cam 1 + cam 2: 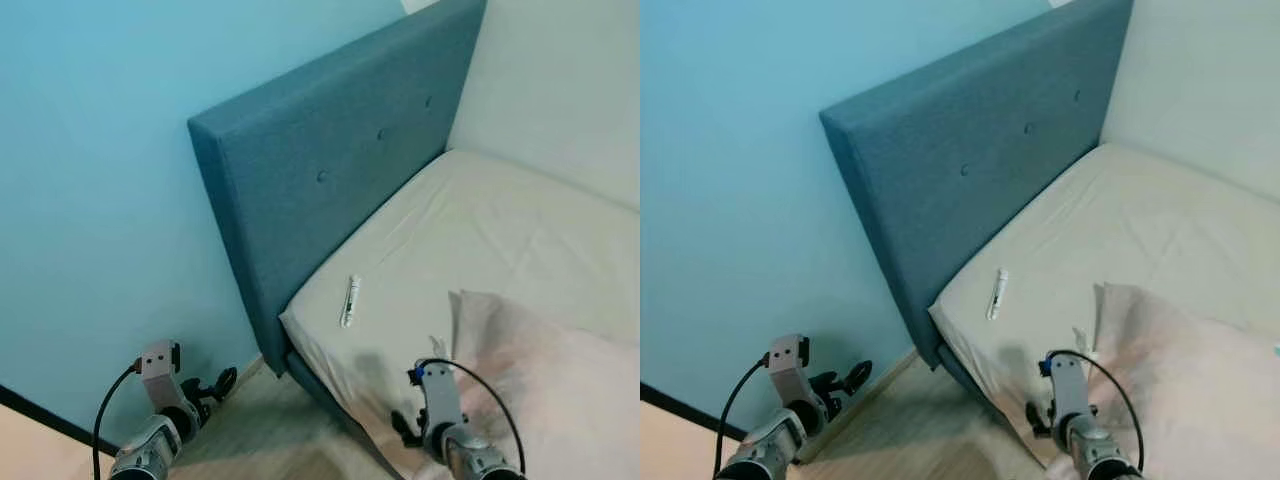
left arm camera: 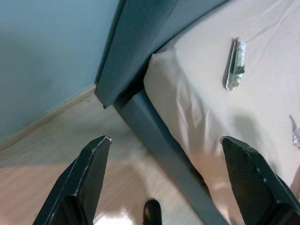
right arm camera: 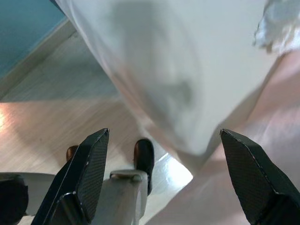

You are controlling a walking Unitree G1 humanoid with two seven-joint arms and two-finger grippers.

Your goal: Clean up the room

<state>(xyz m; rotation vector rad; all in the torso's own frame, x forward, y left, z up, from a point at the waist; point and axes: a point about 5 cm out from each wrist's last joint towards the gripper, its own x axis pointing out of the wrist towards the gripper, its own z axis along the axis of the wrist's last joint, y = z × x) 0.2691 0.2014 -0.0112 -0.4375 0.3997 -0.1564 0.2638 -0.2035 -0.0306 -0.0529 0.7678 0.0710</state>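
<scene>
A small white and green tube (image 1: 350, 300) is seen lying on the cream sheet of a bed (image 1: 480, 230), near the mattress corner closest to the blue upholstered headboard (image 1: 330, 180), which stands against a light blue wall (image 1: 100, 200). A pale pink blanket (image 1: 560, 370) is spread over the nearer part of the mattress, and a small crumpled white scrap (image 2: 295, 136) is noted at its edge, apart from the tube. The left gripper (image 2: 164, 178) is held over the wooden floor (image 2: 56, 154) beside the bed's corner, its two black fingers (image 2: 89, 178) spread wide with nothing between them. The right gripper (image 3: 161, 173) is held at the mattress edge, above the floor, its fingers (image 3: 248, 173) likewise parted and empty.
</scene>
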